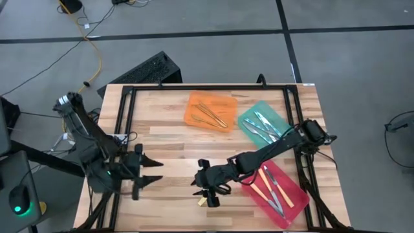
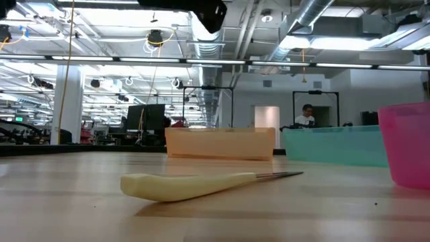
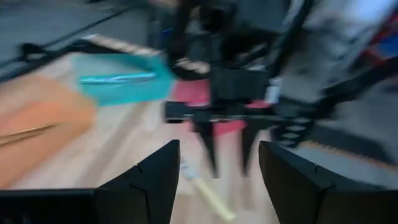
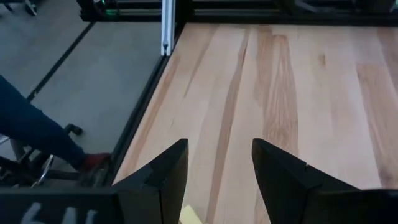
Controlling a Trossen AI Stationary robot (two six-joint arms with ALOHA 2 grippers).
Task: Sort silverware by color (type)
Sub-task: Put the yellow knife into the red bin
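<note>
Trouble could come if the right gripper (image 1: 206, 189) drops off-centre: its jaws, apart w/ nothing in them, might nudge the last loose pale-yellow-handled knife (image 1: 204, 200) & spin it on the wooden worktop (image 1: 168, 136). Knife lies flat just under those jaws, near the worktop's front edge, handle end peeking between them. Left gripper (image 1: 150, 170) waits nearby, jaws apart & empty.

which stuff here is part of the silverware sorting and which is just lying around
Part of the job:
- yellow-handled utensil loose on the wooden table, below the open right gripper
- gold utensils in the orange tray
- silver utensils in the green tray
- utensils in the red tray

Lying about:
- black box on the floor
- yellow cable
</note>
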